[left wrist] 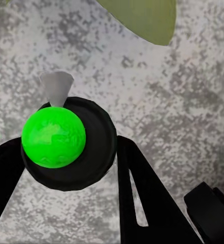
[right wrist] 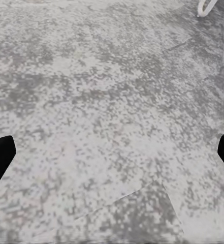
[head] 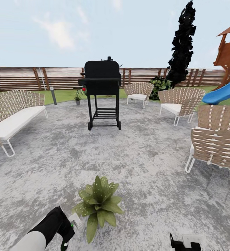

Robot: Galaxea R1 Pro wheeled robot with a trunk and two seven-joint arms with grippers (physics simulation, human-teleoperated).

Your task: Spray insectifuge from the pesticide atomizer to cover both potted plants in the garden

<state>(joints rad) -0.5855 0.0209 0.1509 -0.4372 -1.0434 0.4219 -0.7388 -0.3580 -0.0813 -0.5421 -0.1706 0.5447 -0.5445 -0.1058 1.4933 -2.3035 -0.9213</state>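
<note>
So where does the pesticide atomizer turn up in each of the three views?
Head view: the pesticide atomizer sits low and left of centre, held in the left end effector, beside the potted plant.
Left wrist view: it sits left of centre, bright green top toward the camera, between the dark fingers.
Right wrist view: not in it.
Shared landmark: the grey speckled paving.
</note>
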